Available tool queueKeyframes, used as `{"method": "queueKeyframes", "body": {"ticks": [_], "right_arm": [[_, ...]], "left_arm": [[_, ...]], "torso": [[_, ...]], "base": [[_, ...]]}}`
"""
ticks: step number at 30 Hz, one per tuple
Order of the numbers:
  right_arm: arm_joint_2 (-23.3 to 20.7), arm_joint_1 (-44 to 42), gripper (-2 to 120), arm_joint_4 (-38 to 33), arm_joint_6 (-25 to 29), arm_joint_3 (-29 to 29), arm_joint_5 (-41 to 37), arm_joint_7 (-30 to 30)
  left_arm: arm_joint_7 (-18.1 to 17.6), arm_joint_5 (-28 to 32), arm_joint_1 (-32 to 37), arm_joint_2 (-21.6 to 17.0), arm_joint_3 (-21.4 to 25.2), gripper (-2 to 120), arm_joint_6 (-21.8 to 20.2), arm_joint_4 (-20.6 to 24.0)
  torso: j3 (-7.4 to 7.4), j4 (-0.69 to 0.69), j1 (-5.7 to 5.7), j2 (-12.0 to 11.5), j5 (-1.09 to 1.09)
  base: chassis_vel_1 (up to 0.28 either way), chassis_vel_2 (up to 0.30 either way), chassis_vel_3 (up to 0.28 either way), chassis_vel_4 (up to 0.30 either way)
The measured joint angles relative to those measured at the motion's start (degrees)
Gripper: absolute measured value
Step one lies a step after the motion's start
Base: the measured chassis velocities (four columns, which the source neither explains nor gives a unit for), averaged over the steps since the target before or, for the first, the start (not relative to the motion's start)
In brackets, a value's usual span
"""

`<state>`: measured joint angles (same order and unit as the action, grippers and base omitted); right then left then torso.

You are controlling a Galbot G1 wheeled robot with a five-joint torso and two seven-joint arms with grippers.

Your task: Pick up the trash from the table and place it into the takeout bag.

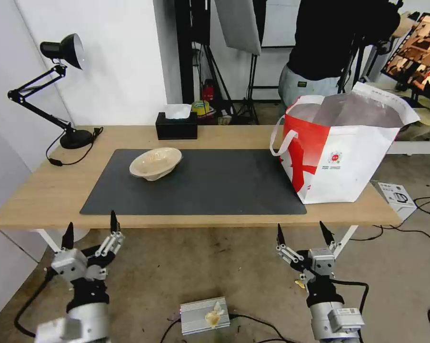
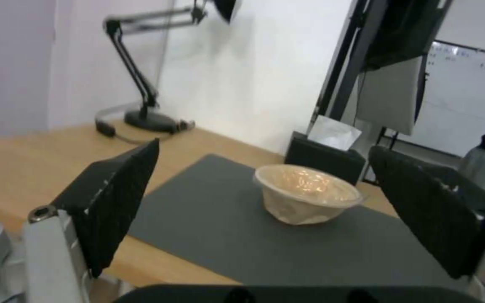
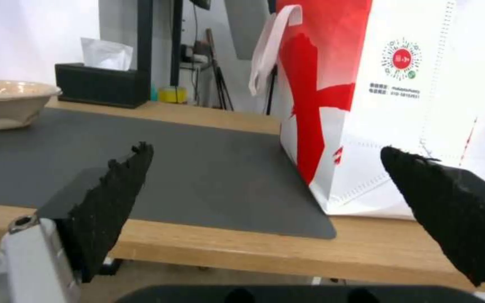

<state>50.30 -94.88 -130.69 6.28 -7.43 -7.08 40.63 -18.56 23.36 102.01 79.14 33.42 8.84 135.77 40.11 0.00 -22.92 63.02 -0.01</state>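
Trash: one beige bowl [image 1: 155, 163] sits on the grey mat [image 1: 215, 183], toward the left, near the tissue box [image 1: 176, 125]
Bag: white and red takeout bag [image 1: 336, 150] stands upright at the right end of the counter [image 1: 43, 190], mouth open
Left gripper [image 1: 90, 232]: raised before the counter's edge, fingers spread, holding nothing
Right gripper [image 1: 303, 232]: raised before the counter, near the bag, fingers spread, holding nothing

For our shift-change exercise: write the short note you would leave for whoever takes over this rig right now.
Left claw: open, empty, raised before the table's near edge.
Right claw: open, empty, likewise raised, before the takeout bag.
Beige pulp bowl: on the dark mat, table's left half.
Takeout bag: upright at the table's right end, mouth open.
Done: cannot tell; the bag's inside is hidden.
Left: bag the bowl.
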Motion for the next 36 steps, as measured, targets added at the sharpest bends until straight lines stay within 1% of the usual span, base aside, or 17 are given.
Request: {"method": "queueKeyframes", "body": {"ticks": [1, 3, 5, 6, 9, 10, 11, 13, 14, 18, 19, 21, 23, 28, 32, 33, 36], "right_arm": [[0.0, 0.0, 100, 0.0, 0.0, 0.0, 0.0, 0.0], [0.0, 0.0, 100, 0.0, 0.0, 0.0, 0.0, 0.0], [0.0, 0.0, 100, 0.0, 0.0, 0.0, 0.0, 0.0], [0.0, 0.0, 100, 0.0, 0.0, 0.0, 0.0, 0.0], [0.0, 0.0, 100, 0.0, 0.0, 0.0, 0.0, 0.0], [0.0, 0.0, 100, 0.0, 0.0, 0.0, 0.0, 0.0], [0.0, 0.0, 100, 0.0, 0.0, 0.0, 0.0, 0.0], [0.0, 0.0, 100, 0.0, 0.0, 0.0, 0.0, 0.0], [0.0, 0.0, 100, 0.0, 0.0, 0.0, 0.0, 0.0], [0.0, 0.0, 100, 0.0, 0.0, 0.0, 0.0, 0.0], [0.0, 0.0, 100, 0.0, 0.0, 0.0, 0.0, 0.0], [0.0, 0.0, 100, 0.0, 0.0, 0.0, -0.1, 0.0], [0.0, 0.0, 100, 0.0, 0.0, 0.0, -0.1, 0.0], [0.0, 0.0, 100, 0.0, 0.0, 0.0, -0.1, 0.0], [0.0, 0.0, 100, 0.0, 0.0, 0.0, -0.1, 0.0], [0.0, 0.0, 100, 0.0, 0.0, 0.0, -0.1, 0.0], [0.0, 0.0, 100, 0.0, 0.0, 0.0, -0.1, 0.0]], "left_arm": [[0.0, 0.0, 0.0, 0.0, 0.0, 100, 0.0, 0.0], [-0.7, 10.2, -1.9, -3.6, 1.4, 100, -2.9, 0.7], [-1.5, 18.3, -3.8, -6.6, 2.5, 100, -5.2, 1.3], [-1.5, 18.3, -3.8, -6.6, 2.5, 100, -5.2, 1.3], [-4.1, 33.0, -8.3, -11.8, 4.6, 100, -8.6, 1.9], [-4.1, 33.0, -8.3, -11.8, 4.6, 100, -8.6, 1.9], [-4.9, 38.9, -9.8, -13.4, 5.6, 100, -9.8, 1.9], [-6.0, 47.6, -12.0, -15.5, 6.9, 100, -11.3, 1.7], [-6.0, 47.6, -12.0, -15.5, 6.9, 100, -11.3, 1.7], [-7.9, 62.3, -14.9, -16.9, 8.1, 100, -14.4, 1.2], [-7.9, 62.3, -14.9, -16.9, 8.1, 100, -14.4, 1.2], [-8.4, 65.6, -16.5, -16.9, 7.9, 100, -15.5, 1.2], [-9.7, 68.0, -19.3, -16.8, 6.6, 100, -16.2, 0.2], [-10.8, 69.9, -21.9, -16.9, 5.5, 100, -16.4, -1.2], [-12.1, 72.4, -25.4, -17.6, 4.6, 100, -17.2, -4.2], [-12.1, 72.4, -25.4, -17.6, 4.6, 100, -17.2, -4.2], [-13.0, 72.9, -28.9, -18.2, 3.5, 100, -17.5, -7.4]], "torso": [[0.0, 0.0, 0.0, 0.0, 0.0], [0.0, 0.0, 0.0, 0.0, 0.0], [0.0, 0.0, 0.0, 0.0, 0.0], [0.0, 0.0, 0.0, 0.0, 0.0], [0.0, 0.0, 0.0, 0.0, 0.0], [0.0, 0.0, 0.0, 0.0, 0.0], [0.0, -0.01, 0.0, 0.0, 0.01], [0.0, -0.01, 0.0, 0.0, 0.01], [0.0, -0.01, 0.0, 0.0, 0.01], [0.0, 0.0, 0.0, 0.0, 0.0], [0.0, 0.0, 0.0, 0.0, 0.0], [0.0, 0.0, 0.0, 0.0, 0.01], [0.0, -0.01, 0.0, 0.0, 0.0], [0.0, 0.0, 0.0, 0.0, 0.01], [0.0, 0.0, 0.0, 0.0, 0.01], [0.0, 0.0, 0.0, 0.0, 0.01], [0.01, 0.0, 0.0, 0.0, 0.01]], "base": [[0.0, 0.0, 0.0, 0.0], [0.0, 0.0, 0.0, 0.0], [0.0, 0.0, 0.0, 0.0], [0.0, 0.0, 0.0, 0.0], [0.0, 0.0, 0.0, 0.0], [0.0, 0.0, 0.0, 0.0], [0.0, 0.0, 0.0, 0.0], [0.0, 0.0, 0.0, 0.0], [0.0, 0.0, 0.0, 0.0], [0.0, 0.0, 0.0, 0.0], [0.0, 0.0, 0.0, 0.0], [0.0, 0.0, 0.0, 0.0], [0.0, 0.0, 0.0, 0.0], [0.0, 0.0, 0.0, 0.0], [0.0, 0.0, 0.0, 0.0], [0.0, 0.0, 0.0, 0.0], [0.0, 0.0, 0.0, 0.0]]}}
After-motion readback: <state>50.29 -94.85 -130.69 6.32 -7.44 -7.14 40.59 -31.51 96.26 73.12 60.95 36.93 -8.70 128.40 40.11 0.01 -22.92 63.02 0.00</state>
